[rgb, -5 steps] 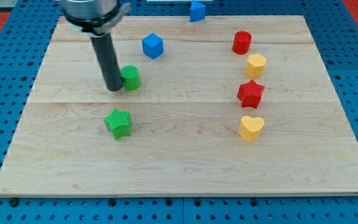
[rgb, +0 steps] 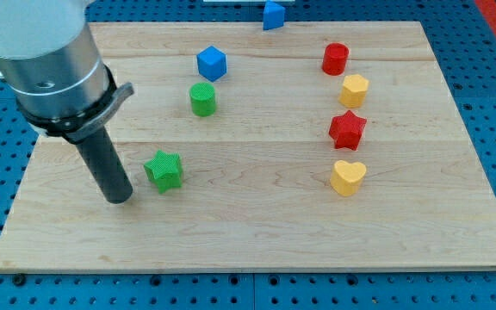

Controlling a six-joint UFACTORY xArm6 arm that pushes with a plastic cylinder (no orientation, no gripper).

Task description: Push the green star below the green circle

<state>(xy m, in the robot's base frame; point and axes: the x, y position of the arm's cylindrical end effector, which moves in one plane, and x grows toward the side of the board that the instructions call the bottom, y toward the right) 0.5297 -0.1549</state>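
The green star (rgb: 164,170) lies left of the board's middle. The green circle (rgb: 202,99) stands above it and a little to its right, just below the blue cube (rgb: 212,63). My tip (rgb: 120,198) rests on the board to the left of the green star and slightly below it, a small gap apart from it. The dark rod rises up and to the left into the arm's grey body.
On the view's right stand a red cylinder (rgb: 335,58), a yellow hexagon block (rgb: 354,89), a red star (rgb: 347,129) and a yellow heart (rgb: 348,176) in a column. A second blue block (rgb: 273,15) sits at the wooden board's (rgb: 257,232) top edge.
My tip moved from beside the green circle down and left to the left of the green star. The green circle now sits further up and to the right. The green star has not moved.
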